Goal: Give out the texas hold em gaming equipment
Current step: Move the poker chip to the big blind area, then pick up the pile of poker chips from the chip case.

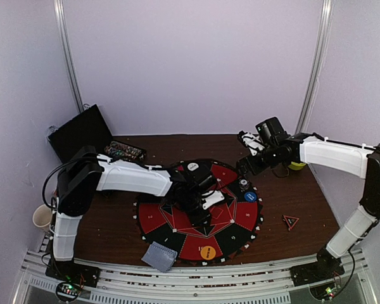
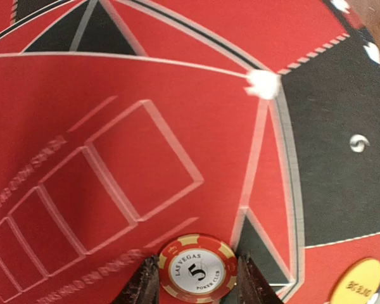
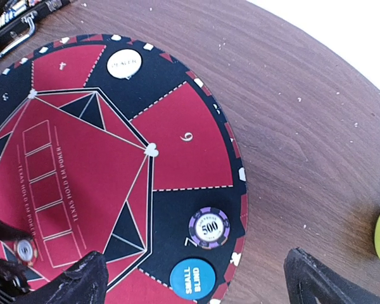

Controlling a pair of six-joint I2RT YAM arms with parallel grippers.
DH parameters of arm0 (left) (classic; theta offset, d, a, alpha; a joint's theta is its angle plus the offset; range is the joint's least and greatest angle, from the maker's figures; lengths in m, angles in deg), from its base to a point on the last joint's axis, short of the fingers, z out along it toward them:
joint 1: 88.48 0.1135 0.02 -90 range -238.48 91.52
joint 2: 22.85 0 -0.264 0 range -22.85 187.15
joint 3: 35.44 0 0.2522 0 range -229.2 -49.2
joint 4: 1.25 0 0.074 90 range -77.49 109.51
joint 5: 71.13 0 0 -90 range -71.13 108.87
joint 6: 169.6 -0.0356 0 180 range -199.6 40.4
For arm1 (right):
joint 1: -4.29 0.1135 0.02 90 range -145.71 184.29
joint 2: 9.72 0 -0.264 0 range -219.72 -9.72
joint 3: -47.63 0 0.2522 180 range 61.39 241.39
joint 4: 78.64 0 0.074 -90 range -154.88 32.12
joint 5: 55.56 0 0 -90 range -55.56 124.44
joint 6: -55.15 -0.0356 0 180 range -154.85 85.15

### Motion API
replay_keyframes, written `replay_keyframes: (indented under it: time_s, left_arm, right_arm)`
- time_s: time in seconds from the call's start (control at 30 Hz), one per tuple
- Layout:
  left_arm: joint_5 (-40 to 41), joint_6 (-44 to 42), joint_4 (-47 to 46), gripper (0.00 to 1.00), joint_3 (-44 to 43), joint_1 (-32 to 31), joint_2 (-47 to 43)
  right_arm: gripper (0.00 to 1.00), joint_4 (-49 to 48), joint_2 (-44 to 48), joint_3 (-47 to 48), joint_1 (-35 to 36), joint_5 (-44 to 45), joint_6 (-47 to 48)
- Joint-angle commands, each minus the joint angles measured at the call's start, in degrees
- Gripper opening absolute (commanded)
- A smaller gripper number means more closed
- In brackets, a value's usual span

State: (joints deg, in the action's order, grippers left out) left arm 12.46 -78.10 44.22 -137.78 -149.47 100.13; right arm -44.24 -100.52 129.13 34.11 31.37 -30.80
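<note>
Red on red: the 5 chip (image 2: 197, 265) sits pinched in the left gripper (image 2: 197, 280) over the mat (image 2: 145, 95), mid-worktop; right gripper (image 3: 193, 266) hangs spread wide above the purple 500 chip (image 3: 209, 228), toward the right edge.

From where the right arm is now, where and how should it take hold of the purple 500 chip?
Probably grip the purple 500 chip by its striped rim, on two opposite edges, coming straight down from above, because it lies flat on the mat. Choose the edges that do not face the blue button close beside it.

Soft, even light — poker chip (image 2: 197, 265) sharp, far edges blurred.
</note>
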Motion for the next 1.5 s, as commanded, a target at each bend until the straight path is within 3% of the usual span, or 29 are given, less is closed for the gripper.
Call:
replay_keyframes:
  time_s: [0.0,0.27,0.5,0.57,0.7,0.93,1.0,1.03,1.17,1.33,1.47]
  left_arm:
    - [-5.67,2.07,2.36,0.28,2.34,-5.35,0.13]
    - [-6.26,3.93,1.69,0.28,-1.92,-12.21,2.83]
    - [-4.76,4.71,1.69,0.29,-3.88,-14.21,3.19]
    - [-4.12,4.86,1.61,0.36,-4.64,-14.24,3.14]
    - [-0.18,5.57,1.63,0.64,-7.62,-14.24,2.42]
    - [1.62,5.16,-0.55,0.76,-9.27,-12.83,-4.50]
    - [-1.20,6.32,-0.76,0.77,-7.82,-10.31,-8.25]
    - [-3.19,7.58,-0.12,0.77,-5.59,-5.23,-13.03]
    - [-1.08,10.59,2.88,0.78,-0.86,5.84,-23.26]
    - [3.56,16.78,4.30,0.79,9.82,27.68,-34.56]
    - [5.75,17.86,3.11,0.80,16.98,42.00,-38.44]
  right_arm:
    - [1.00,-0.71,5.54,-3.29,0.41,-0.19,-1.63]
    - [1.00,-2.33,11.35,-8.65,0.85,0.53,-3.14]
    - [1.00,-2.71,14.68,-12.02,0.98,0.56,-3.44]
    - [1.00,-2.44,15.31,-12.42,0.93,0.57,-3.48]
    - [1.00,-2.37,16.85,-12.92,1.02,0.82,-3.82]
    - [1.00,-2.47,18.15,-12.36,0.97,4.39,-6.26]
    - [1.00,-2.16,18.12,-11.53,0.99,6.27,-6.21]
    - [1.00,-2.10,18.04,-10.61,0.94,7.59,-5.35]
    - [1.00,-2.48,17.48,-9.52,0.94,7.95,-4.10]
    - [1.00,-3.33,16.06,-8.82,0.94,5.77,-2.40]
    - [1.00,-2.54,14.26,-6.88,0.94,5.61,-0.27]
